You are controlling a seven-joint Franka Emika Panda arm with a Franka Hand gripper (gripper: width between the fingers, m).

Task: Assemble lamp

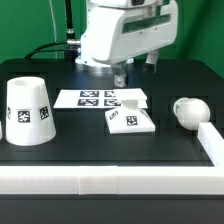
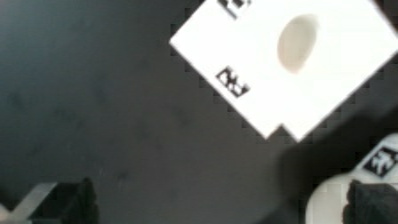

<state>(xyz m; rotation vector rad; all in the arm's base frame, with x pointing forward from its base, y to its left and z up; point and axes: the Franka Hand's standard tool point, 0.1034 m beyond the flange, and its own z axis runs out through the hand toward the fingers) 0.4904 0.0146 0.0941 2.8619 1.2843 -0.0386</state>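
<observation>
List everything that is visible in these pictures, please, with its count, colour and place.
shade: one, white, standing at the exterior view's left
marker board: one, white, flat at the table's middle
base: one, white, flat just in front of the marker board
bulb: one, white, lying at the exterior view's right
rail: one, white, along the table's near and right edges
table: one, black, under everything
gripper: one, white with dark fingers, above the marker board, jaws open
</observation>
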